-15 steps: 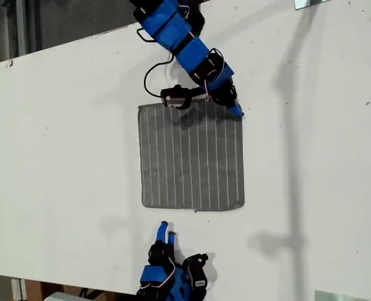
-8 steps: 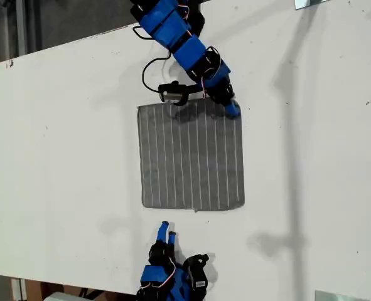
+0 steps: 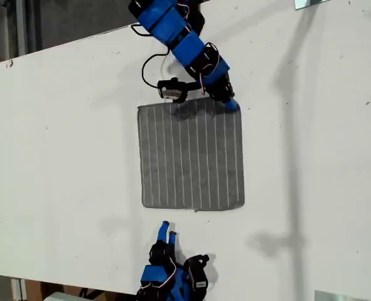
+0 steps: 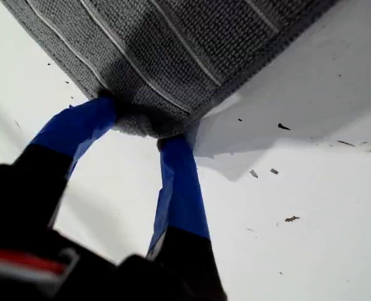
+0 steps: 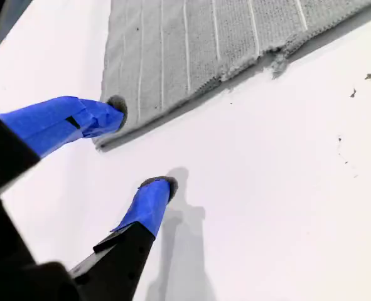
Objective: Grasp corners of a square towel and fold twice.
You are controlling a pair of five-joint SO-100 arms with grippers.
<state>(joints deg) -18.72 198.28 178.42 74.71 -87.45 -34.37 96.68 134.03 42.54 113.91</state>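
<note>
The grey striped towel (image 3: 191,157) lies flat on the white table, also seen in the first wrist view (image 4: 172,50) and the second wrist view (image 5: 191,44). My first gripper (image 3: 231,103) is at the towel's far corner on the exterior view's right. In its wrist view the first gripper (image 4: 141,128) has that corner (image 4: 144,119) bunched between its blue fingertips, raised slightly off the table. My second gripper (image 3: 166,231) hangs open (image 5: 138,147) just short of the towel's near edge, close to the near corner (image 3: 146,204) on the exterior view's left, holding nothing.
The white table (image 3: 59,157) spreads wide around the towel. A black cable (image 3: 149,72) loops beside the first arm, with a small camera module (image 3: 172,89) over the towel's far edge. The table's far edge runs along the exterior view's upper left.
My first gripper has slid up and to the exterior view's left onto the towel's far corner, and that corner has drawn in a little. The second gripper has not moved.
</note>
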